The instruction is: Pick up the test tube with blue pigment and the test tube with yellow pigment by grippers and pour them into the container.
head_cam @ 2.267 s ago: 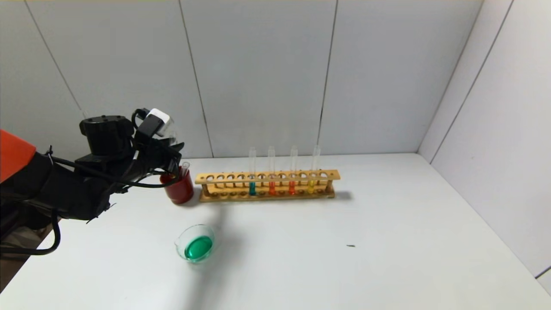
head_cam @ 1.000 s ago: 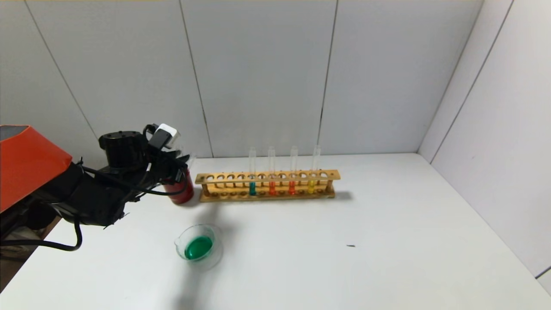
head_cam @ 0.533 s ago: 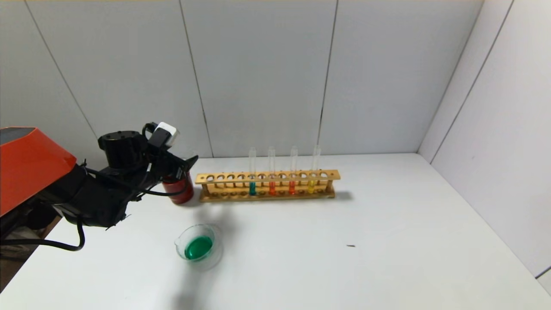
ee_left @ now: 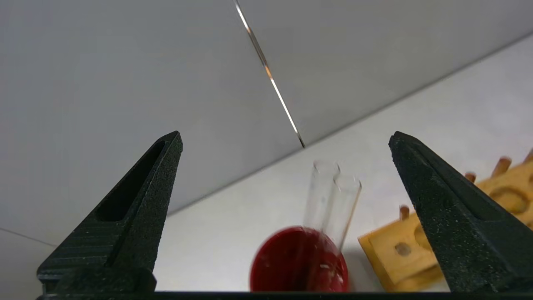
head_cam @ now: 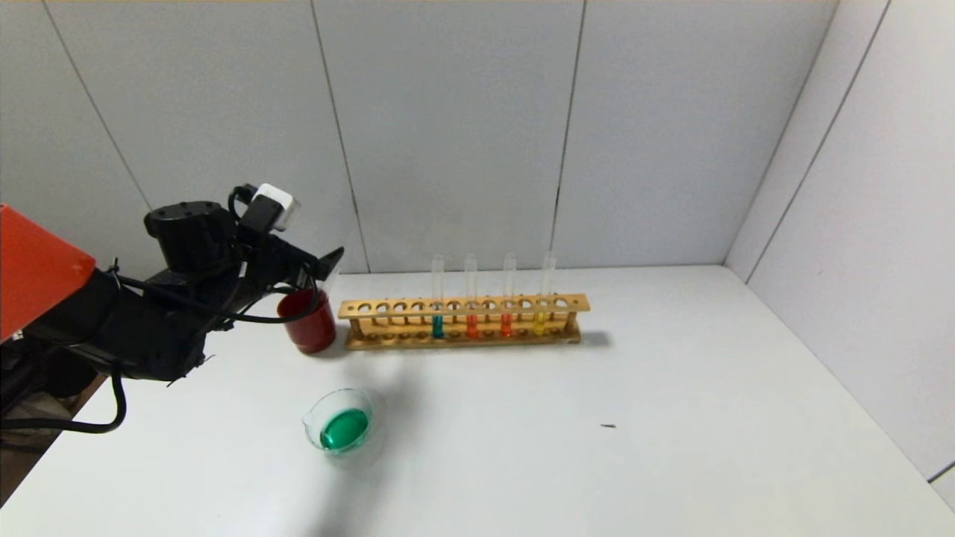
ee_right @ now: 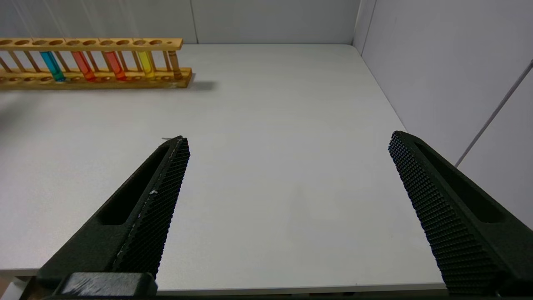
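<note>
My left gripper (head_cam: 328, 266) is open and empty, just above and left of a dark red cup (head_cam: 307, 324). In the left wrist view (ee_left: 286, 135) two empty clear test tubes (ee_left: 333, 200) lean in that cup (ee_left: 297, 262). The wooden rack (head_cam: 462, 306) holds a tube with blue-teal liquid (head_cam: 437, 326), two with orange-red liquid, and the tube with yellow liquid (head_cam: 539, 322). The glass container (head_cam: 343, 429) holds green liquid at the front left. My right gripper (ee_right: 287, 137) is open and empty over the table's near right; it is out of the head view.
The rack stands right beside the cup (ee_left: 420, 254) and also shows in the right wrist view (ee_right: 95, 41). Grey walls close the back and right sides. A small dark speck (head_cam: 608, 426) lies on the white table.
My left gripper held a clear tube over the red cup, lowered it in, opened, and has now risen a little, leaving the tube in the cup.
</note>
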